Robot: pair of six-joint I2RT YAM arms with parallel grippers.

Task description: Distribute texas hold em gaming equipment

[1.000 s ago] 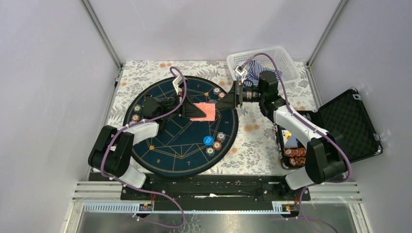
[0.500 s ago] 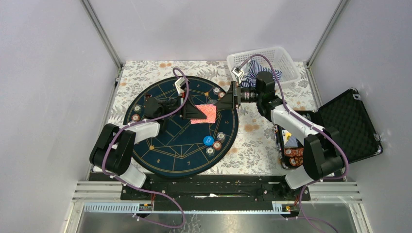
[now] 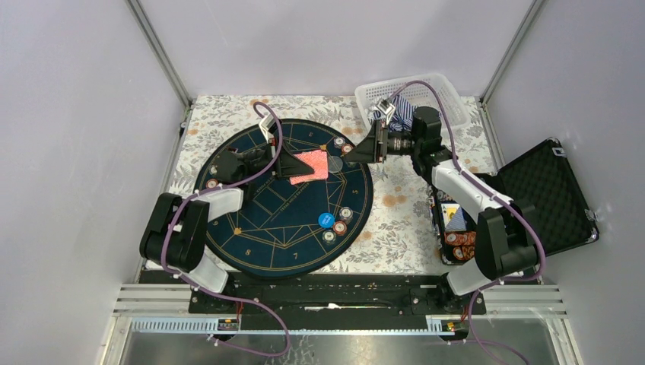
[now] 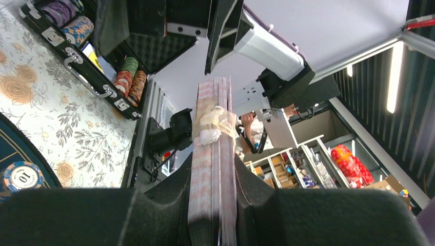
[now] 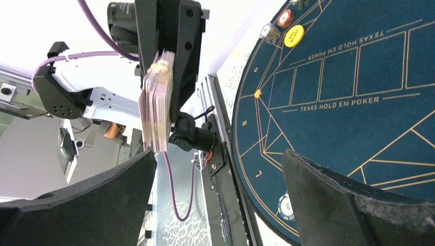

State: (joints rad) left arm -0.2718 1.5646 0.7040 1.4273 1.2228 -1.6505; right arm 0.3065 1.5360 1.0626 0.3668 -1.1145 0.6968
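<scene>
My left gripper (image 3: 289, 164) is shut on a deck of red-pink-backed playing cards (image 3: 309, 166), held above the far middle of the round navy mat (image 3: 266, 236). In the left wrist view the deck (image 4: 213, 148) stands edge-on between the fingers (image 4: 169, 189), with a scrap of tape on its top. My right gripper (image 3: 365, 149) is open and empty, pointing at the deck from the right with a gap between them. The right wrist view shows the deck (image 5: 156, 110) beyond that gripper (image 5: 220, 205). Poker chips (image 3: 340, 226) and a blue disc (image 3: 325, 220) lie on the mat, and a yellow disc (image 5: 294, 36) too.
A white basket (image 3: 449, 103) with striped cloth stands at the far right, just behind the right wrist. An open black case (image 3: 544, 194) holding rows of chips (image 3: 461, 243) lies at the right edge. More chips (image 3: 213, 176) sit on the mat's left rim.
The left gripper has carried the deck a little towards the far side and left. The right gripper has drawn back to the right and away, widening the gap to the cards.
</scene>
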